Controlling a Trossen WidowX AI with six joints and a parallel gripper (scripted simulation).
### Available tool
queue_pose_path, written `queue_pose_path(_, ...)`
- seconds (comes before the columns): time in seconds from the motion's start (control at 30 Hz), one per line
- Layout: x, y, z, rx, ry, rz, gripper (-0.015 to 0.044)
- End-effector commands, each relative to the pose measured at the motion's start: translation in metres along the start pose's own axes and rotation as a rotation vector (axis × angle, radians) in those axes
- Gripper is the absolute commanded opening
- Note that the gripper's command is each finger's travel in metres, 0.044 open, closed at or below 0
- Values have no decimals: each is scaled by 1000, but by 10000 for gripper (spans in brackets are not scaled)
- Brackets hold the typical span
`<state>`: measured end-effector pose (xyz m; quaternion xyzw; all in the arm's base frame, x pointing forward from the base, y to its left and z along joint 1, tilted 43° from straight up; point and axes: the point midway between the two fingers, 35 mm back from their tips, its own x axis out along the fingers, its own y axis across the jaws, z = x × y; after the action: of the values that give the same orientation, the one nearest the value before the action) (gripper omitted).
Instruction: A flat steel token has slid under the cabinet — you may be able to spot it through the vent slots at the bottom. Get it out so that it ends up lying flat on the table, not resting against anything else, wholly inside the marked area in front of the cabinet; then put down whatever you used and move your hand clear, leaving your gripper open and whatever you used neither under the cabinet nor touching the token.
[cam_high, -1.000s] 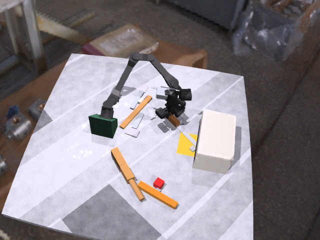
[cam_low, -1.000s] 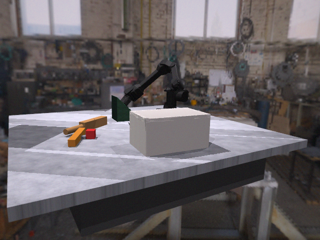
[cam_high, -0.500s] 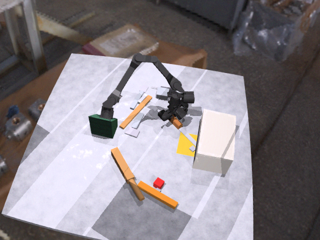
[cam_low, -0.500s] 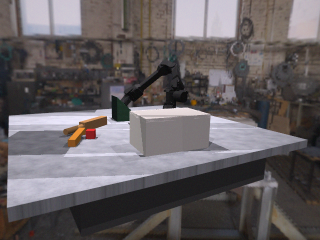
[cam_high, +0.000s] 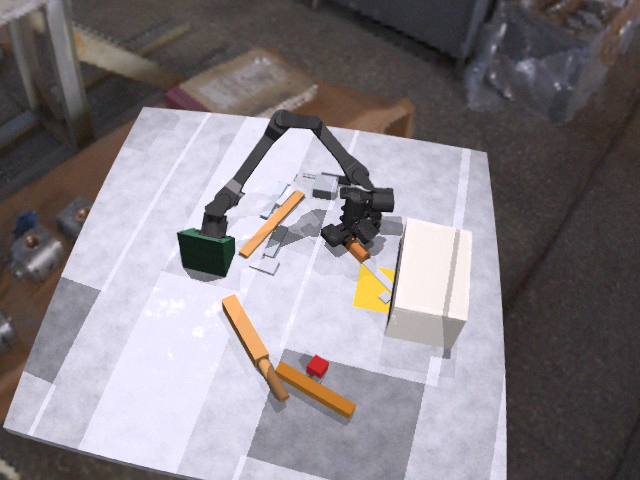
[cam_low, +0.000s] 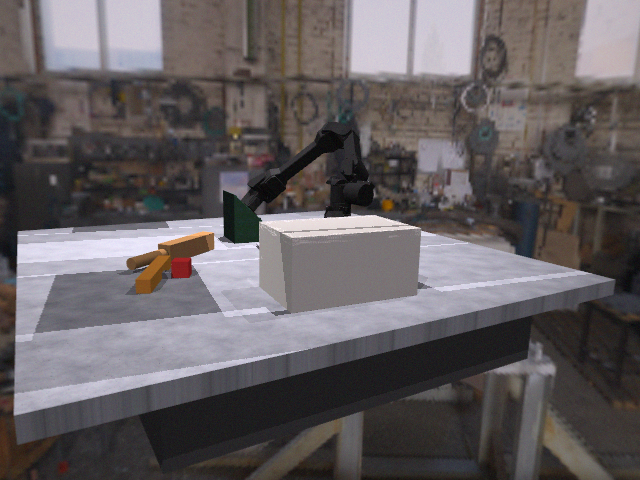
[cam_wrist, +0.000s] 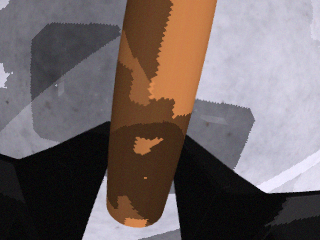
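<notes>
My gripper (cam_high: 351, 240) (cam_wrist: 144, 135) is shut on the round orange handle (cam_high: 359, 251) (cam_wrist: 163, 60) of a tool, low over the table just left of the white cabinet (cam_high: 431, 279) (cam_low: 351, 263). A thin pale blade (cam_high: 376, 276) runs from the handle across the yellow marked area (cam_high: 368, 294) to the cabinet's foot. A small grey piece (cam_high: 385, 297) lies at the blade's end by the cabinet; I cannot tell whether it is the tool's head or the token. In the exterior view the cabinet hides the gripper and the marked area.
An orange plank (cam_high: 271, 223) and grey scraps (cam_high: 325, 186) lie near the green arm base (cam_high: 205, 251) (cam_low: 239, 224). An orange paddle (cam_high: 245, 325) (cam_low: 186, 245), an orange bar (cam_high: 315, 389) (cam_low: 152, 273) and a red cube (cam_high: 316, 365) (cam_low: 181, 267) lie near the front.
</notes>
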<state>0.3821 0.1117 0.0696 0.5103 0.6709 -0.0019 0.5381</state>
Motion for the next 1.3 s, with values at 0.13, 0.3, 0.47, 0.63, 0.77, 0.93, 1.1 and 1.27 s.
queue_pose_path(0.13, 0, -2, 5, -3, 0, 2, 0)
queue_pose_path(0.3, 1, -8, 5, -2, 0, 1, 0)
queue_pose_path(0.47, 1, -13, 5, -2, 0, 1, 0)
queue_pose_path(0.63, 1, -17, 5, -2, 0, 1, 0)
queue_pose_path(0.77, 2, -19, 5, -2, 0, 1, 0)
queue_pose_path(0.93, 1, -19, 5, -2, 0, 1, 0)
queue_pose_path(1.1, 2, -19, 5, -2, 0, 1, 0)
queue_pose_path(1.27, 2, -19, 3, -2, 0, 1, 0)
